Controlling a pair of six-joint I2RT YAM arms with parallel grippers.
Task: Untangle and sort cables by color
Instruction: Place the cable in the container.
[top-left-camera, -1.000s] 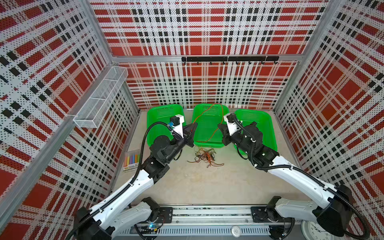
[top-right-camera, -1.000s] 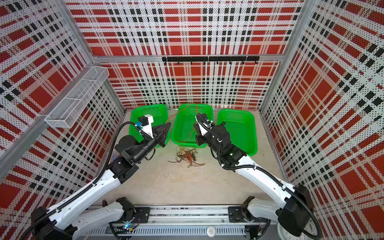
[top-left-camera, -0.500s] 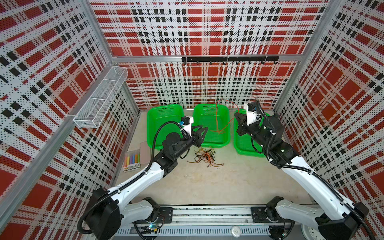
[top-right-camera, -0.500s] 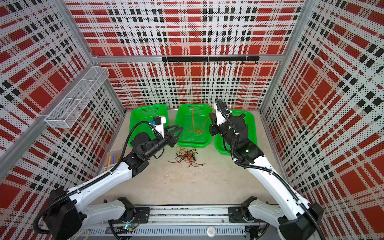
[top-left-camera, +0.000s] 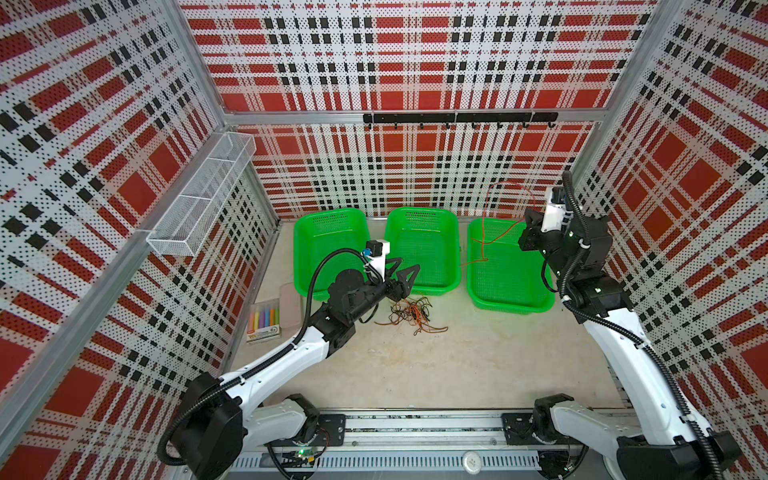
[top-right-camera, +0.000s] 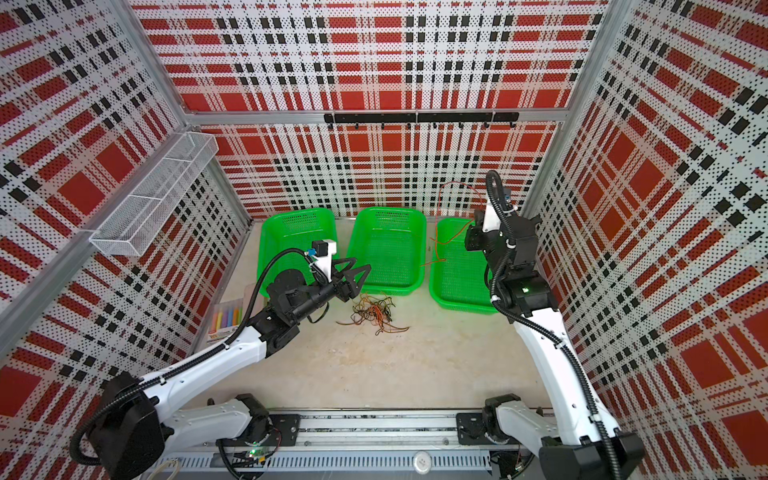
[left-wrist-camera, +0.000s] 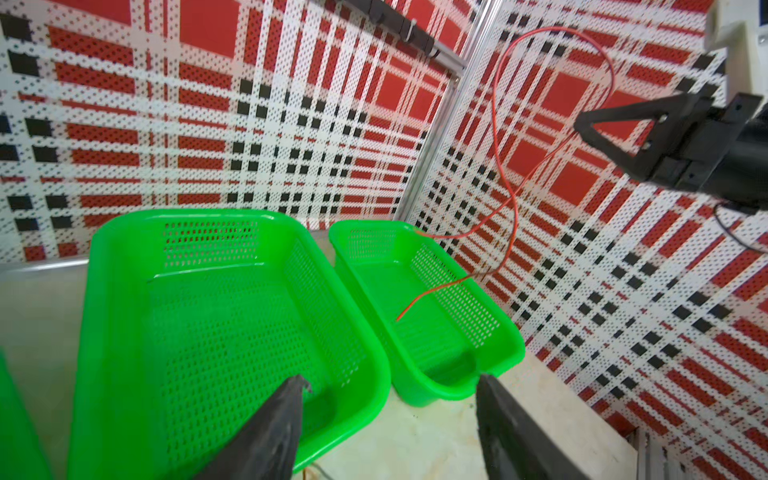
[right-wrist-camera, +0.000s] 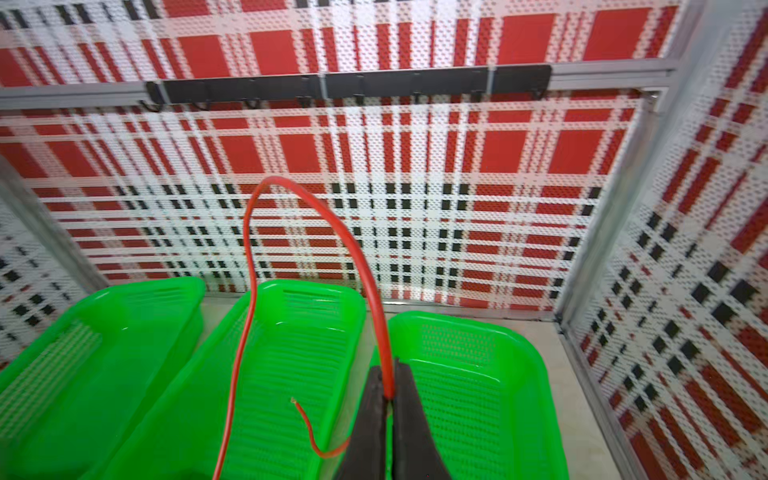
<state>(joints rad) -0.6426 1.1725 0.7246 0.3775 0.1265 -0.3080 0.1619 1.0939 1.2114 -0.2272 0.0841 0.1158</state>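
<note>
Right wrist view, close up: right gripper (right-wrist-camera: 384, 368) nipped shut on orange cable (right-wrist-camera: 246, 241), looping high, tail dangling at left rim of right-frame basket (top-left-camera: 511, 308). Left wrist view: left gripper (left-wrist-camera: 388, 386) spread wide, gripping nothing. Top views only: cable tangle (top-left-camera: 409, 309) on table, centre frame, before middle basket (top-left-camera: 440, 289). Chalk box (top-left-camera: 264, 320) label too small to read.

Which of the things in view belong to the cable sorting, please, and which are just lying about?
Job: red-orange cable pinched in the right gripper; tangled cable pile; three green baskets; open left gripper.
Lying about: box of coloured sticks; wire mesh shelf; black hook rail.
</note>
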